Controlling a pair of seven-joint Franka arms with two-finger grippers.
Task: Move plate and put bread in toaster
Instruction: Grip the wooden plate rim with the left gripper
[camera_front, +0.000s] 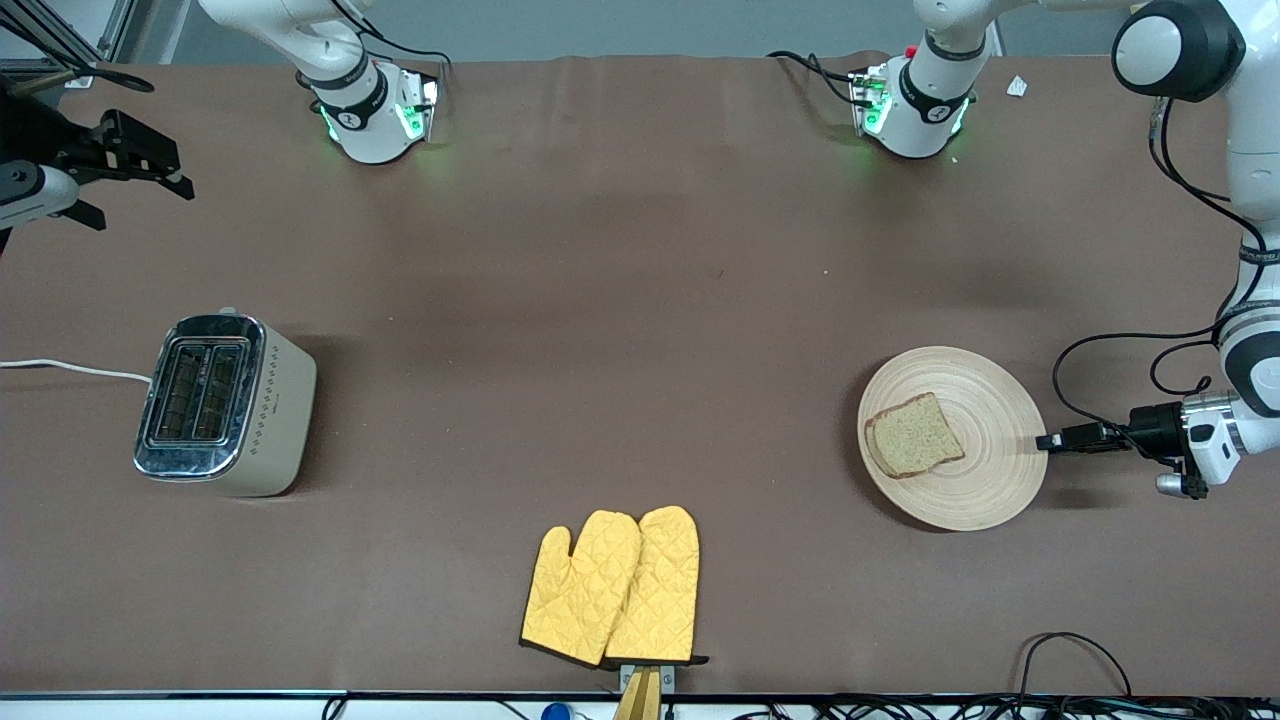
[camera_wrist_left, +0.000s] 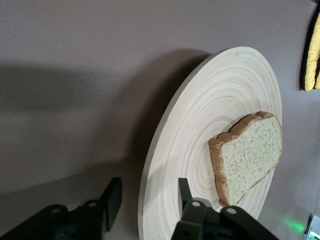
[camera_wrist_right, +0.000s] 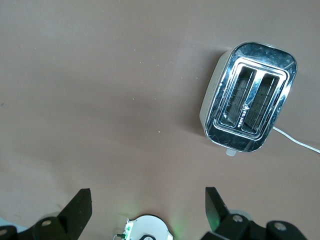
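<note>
The light wooden plate (camera_front: 985, 480) lies toward the left arm's end of the table, with the brown bread slice (camera_front: 912, 437) flat on it. My left gripper (camera_front: 1046, 440) is open at the plate's rim. In the left wrist view the rim of the plate (camera_wrist_left: 220, 100) passes between the open fingers of the left gripper (camera_wrist_left: 148, 197), and the bread (camera_wrist_left: 250, 155) lies farther in. The cream toaster (camera_front: 225, 403) stands toward the right arm's end, slots empty. My right gripper (camera_front: 140, 195) hangs open and empty in the air above that end; its view shows the toaster (camera_wrist_right: 248, 110) below the right gripper (camera_wrist_right: 147, 205).
A pair of yellow oven mitts (camera_front: 615, 585) lies near the table's front edge at the middle, also in the left wrist view (camera_wrist_left: 312, 50). The toaster's white cord (camera_front: 70, 368) runs off the table's end. The arm bases (camera_front: 375, 110) stand along the back edge.
</note>
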